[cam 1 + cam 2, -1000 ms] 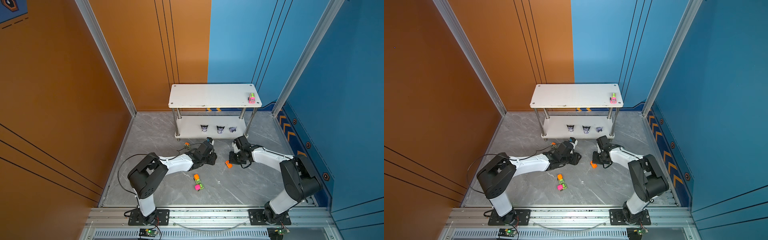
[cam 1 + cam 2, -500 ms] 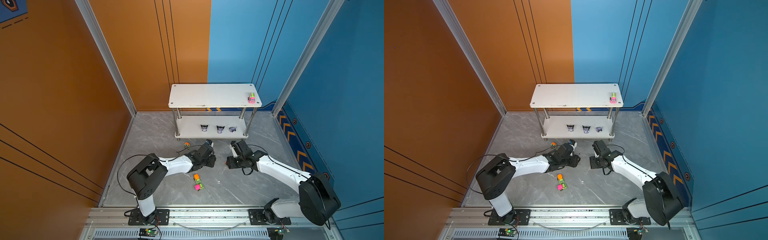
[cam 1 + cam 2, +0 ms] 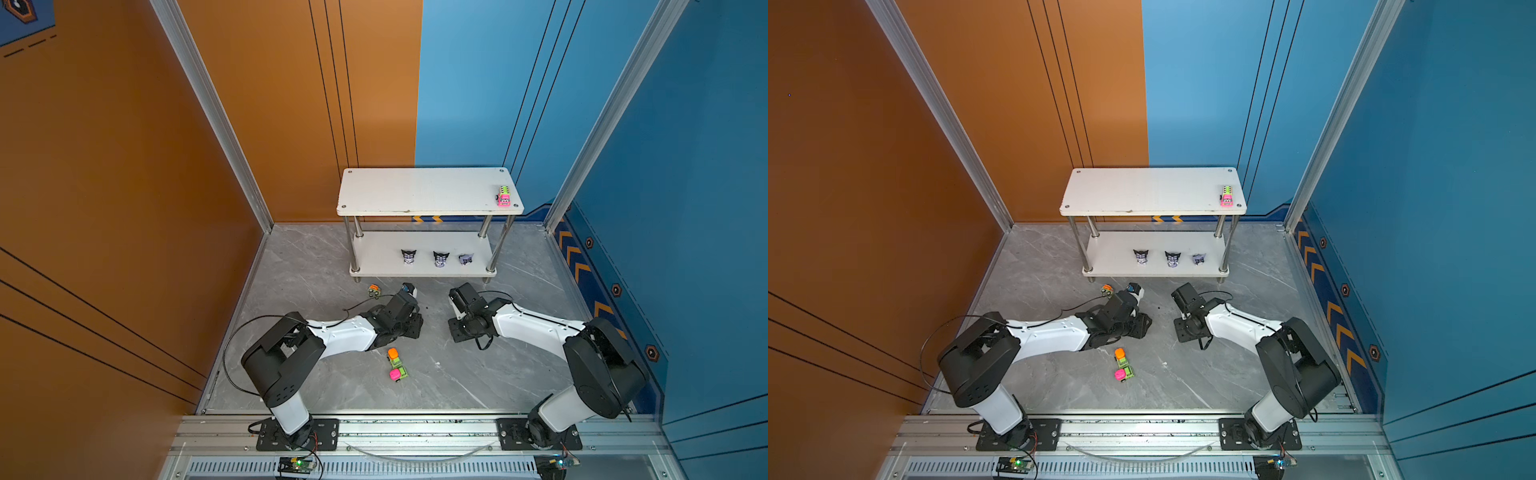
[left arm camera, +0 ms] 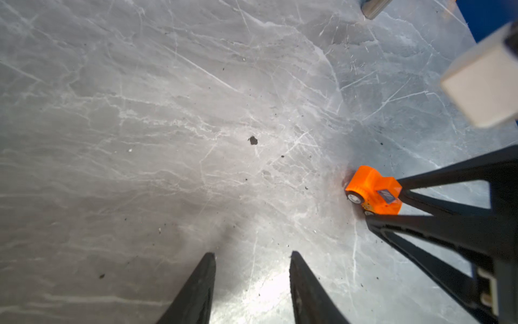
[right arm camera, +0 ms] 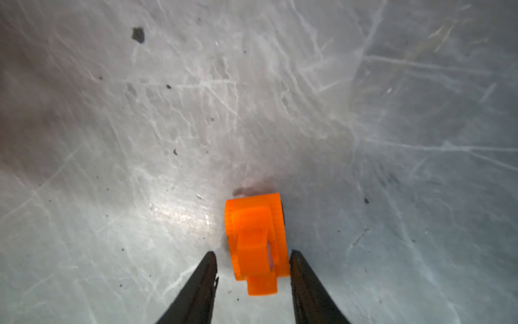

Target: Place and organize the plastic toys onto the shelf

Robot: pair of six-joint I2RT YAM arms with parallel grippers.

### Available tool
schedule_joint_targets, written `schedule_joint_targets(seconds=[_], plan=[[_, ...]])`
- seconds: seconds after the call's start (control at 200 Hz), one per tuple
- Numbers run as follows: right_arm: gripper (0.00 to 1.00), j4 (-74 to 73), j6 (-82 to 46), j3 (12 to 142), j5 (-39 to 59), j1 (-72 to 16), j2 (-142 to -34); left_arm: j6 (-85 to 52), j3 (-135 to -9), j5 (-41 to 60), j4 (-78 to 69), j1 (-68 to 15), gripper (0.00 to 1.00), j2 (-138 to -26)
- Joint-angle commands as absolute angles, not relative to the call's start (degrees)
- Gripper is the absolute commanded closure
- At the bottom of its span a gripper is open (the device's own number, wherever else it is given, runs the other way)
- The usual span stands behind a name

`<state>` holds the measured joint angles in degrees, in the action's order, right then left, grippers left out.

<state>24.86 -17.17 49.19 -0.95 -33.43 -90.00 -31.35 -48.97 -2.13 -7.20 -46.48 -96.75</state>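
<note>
- The orange car (image 5: 255, 238) lies on the counter (image 5: 112, 140) between the spread jaws of the right claw (image 5: 252, 254), unpinched: a gap shows on one side.
- The jaws should be centred, then closed squarely on its flanks.
- The left claw (image 4: 252, 255), spread and empty, is held near and must be avoided.
- On the shelf (image 3: 415, 191), one end of the top board is taken by a pink car (image 3: 503, 196).

Floor (image 4: 168, 112) looked like a polished grey stone slab: glossy glare patches, fine scratches, dark specks. Orange car (image 5: 256, 241) was smooth neon plastic with a dull sheen and ribbed edges. Shelf (image 3: 424, 191) boards were matt white and faintly scuffed; its posts (image 3: 500, 245) were bright chromed metal. Left arm (image 3: 349, 334) shell was smooth white plastic.
</note>
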Motion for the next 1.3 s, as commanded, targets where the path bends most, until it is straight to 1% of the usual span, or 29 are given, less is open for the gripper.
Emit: schedule_joint_targets(seconds=[0.0, 0.065, 0.155, 0.415, 0.596, 0.766, 0.886, 0.991, 1.161, 1.291], plan=[[0.58, 24.62, -16.14, 50.49, -1.58, -33.57, -90.92, -31.4, -48.31, -2.83, -8.4, -45.74, 0.55, -95.34], [0.59, 24.35, -16.38, 50.54, -1.43, -33.57, -91.29, -31.44, -48.12, -2.39, -8.75, -45.39, 0.55, -95.45], [0.64, 24.26, -16.57, 50.88, -1.31, -33.5, -91.96, -31.5, -47.92, -1.76, -8.97, -45.13, 0.55, -95.54], [0.8, 28.04, -16.91, 53.0, -2.22, -34.65, -90.55, -31.53, -46.3, -1.89, -9.53, -45.05, 0.55, -93.71], [0.82, 38.63, -17.07, 59.19, -5.22, -35.33, -83.84, -31.38, -45.62, -1.67, -9.58, -45.04, 0.55, -92.93], [0.84, 48.14, -16.26, 71.61, -8.62, -35.62, -76.62, -31.6, -44.96, -1.56, -10.12, -45.33, 0.55, -92.12], [0.87, 52.8, -14.78, 82.59, -11.26, -35.81, -75.88, -31.68, -44.4, -1.84, -10.49, -45.77, 0.55, -91.37], [0.87, 55.11, -12.65, 93.26, -14.84, -35.76, -78.16, -31.87, -44.01, -1.85, -10.48, -45.92, 0.55, -90.84], [0.88, 59.52, -8.21, 111.95, -18.53, -34.38, -86.72, -32.12, -42.71, -2.43, -10.51, -46.21, 0.54, -88.93], [0.89, 59.64, -6.49, 120.96, -17.12, -31.81, -92.19, -31.84, -41.68, -3.37, -9.66, -46.15, 0.54, -87.15]])
